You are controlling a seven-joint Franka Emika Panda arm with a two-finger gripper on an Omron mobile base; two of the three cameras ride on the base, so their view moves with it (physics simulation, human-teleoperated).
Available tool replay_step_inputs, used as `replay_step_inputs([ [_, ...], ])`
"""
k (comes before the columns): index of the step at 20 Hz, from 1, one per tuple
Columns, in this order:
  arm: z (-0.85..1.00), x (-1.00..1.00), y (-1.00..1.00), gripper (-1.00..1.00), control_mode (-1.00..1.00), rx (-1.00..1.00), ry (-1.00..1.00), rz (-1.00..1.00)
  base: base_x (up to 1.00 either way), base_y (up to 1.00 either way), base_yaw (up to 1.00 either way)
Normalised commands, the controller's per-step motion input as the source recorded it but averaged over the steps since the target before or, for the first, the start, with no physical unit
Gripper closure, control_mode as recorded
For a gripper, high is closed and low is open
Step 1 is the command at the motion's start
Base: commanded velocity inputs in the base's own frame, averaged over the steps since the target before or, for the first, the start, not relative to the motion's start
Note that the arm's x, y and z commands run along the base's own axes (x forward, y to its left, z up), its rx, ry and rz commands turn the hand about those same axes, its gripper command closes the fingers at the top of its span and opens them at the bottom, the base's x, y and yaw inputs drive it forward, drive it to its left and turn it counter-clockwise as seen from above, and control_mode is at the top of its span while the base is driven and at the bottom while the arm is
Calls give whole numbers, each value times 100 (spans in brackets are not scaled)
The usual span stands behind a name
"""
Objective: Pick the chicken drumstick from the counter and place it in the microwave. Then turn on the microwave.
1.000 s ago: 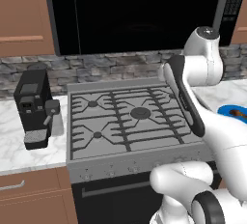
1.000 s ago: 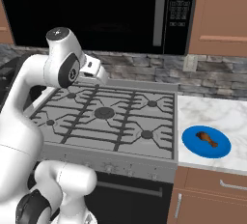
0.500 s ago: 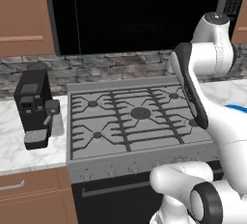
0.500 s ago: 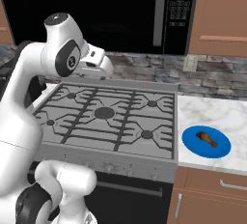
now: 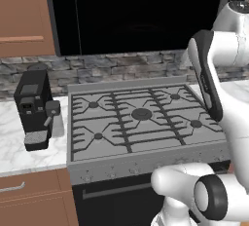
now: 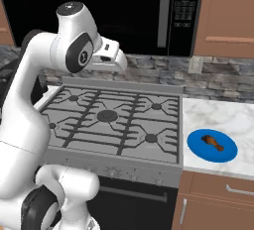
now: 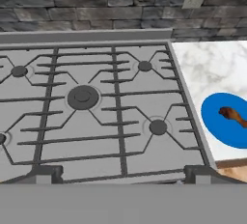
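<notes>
Drumstick waiting on its plate, not yet picked up.

The chicken drumstick (image 6: 213,142) is seen lying on a blue plate (image 6: 195,147) on the marble bench (image 6: 233,121), just right of the gas stove (image 6: 109,120). The pincer is held high over the stove, well apart from it; whether it is spread cannot be told. The microwave (image 6: 124,6) above is shut.

A grey gas stove top with black grates (image 5: 138,120) sits before a grey stone backsplash (image 7: 96,6). A small black coffee machine (image 5: 34,108) stands left of it. A round blue plate (image 6: 212,145) lies right.
</notes>
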Motion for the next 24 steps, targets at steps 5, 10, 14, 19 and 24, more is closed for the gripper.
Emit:
replay_step_inputs([
  [5,23,-7,-29,-100,-100,0,-15,4,0,0,0],
  [10,26,-3,-27,-100,-100,0,-18,1,0,0,0],
  [14,28,0,-25,-100,-100,0,-21,0,0,0,0],
  [19,28,0,-28,-100,-100,1,-12,0,0,0,0],
  [24,23,4,-20,-100,-100,3,1,0,0,0,0],
])
